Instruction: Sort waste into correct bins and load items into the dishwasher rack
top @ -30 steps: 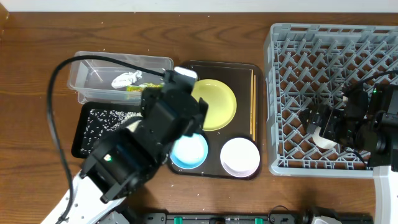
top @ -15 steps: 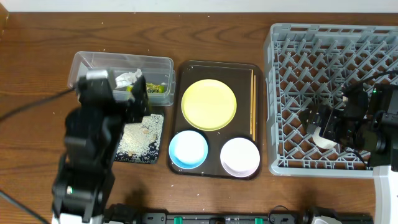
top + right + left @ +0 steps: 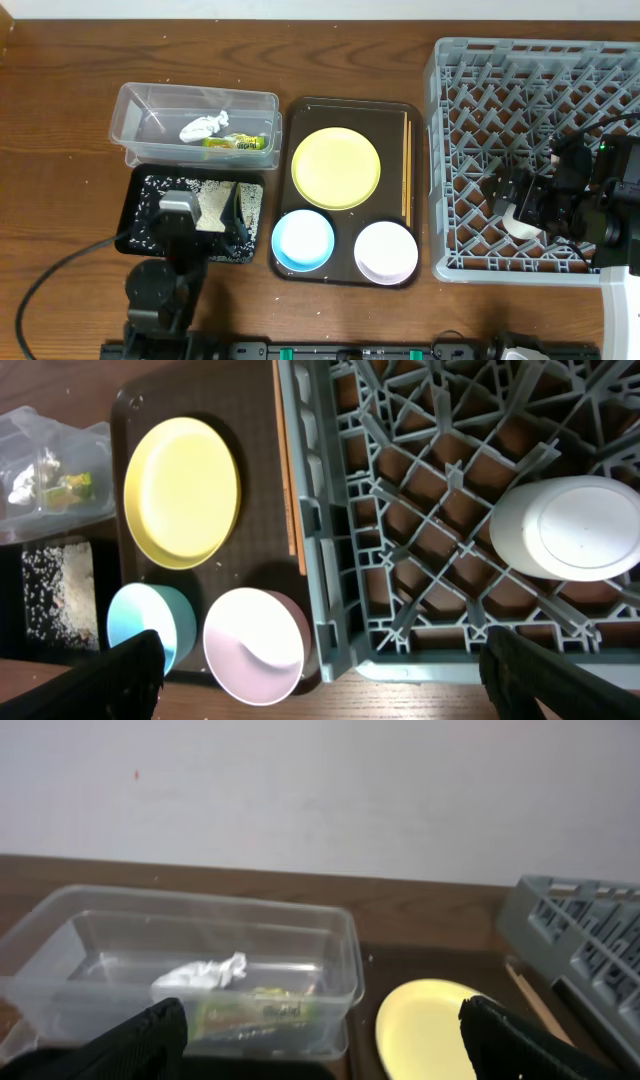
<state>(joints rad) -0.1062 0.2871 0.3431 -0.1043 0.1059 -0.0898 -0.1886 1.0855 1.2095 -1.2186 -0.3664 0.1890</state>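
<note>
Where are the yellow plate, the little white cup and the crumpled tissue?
yellow plate (image 3: pixel 336 168), overhead view, the middle of its flat face.
white cup (image 3: pixel 567 528), right wrist view, the middle of its round end.
tissue (image 3: pixel 203 973), left wrist view, the middle of the crumpled wad.

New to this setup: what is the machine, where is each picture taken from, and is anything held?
Two robot arms work at a table, each ending in a two-finger gripper. One picture looks down from overhead; the other two come from wrist cameras, and the dark shapes in their lower corners are the arm's own fingers. The left gripper and right gripper are open and empty. On the table: a clear tub holding a tissue and a wrapper, a black tray of rice, a brown tray with a yellow plate, blue bowl, white bowl and chopsticks, and a grey rack with a white cup inside.
</note>
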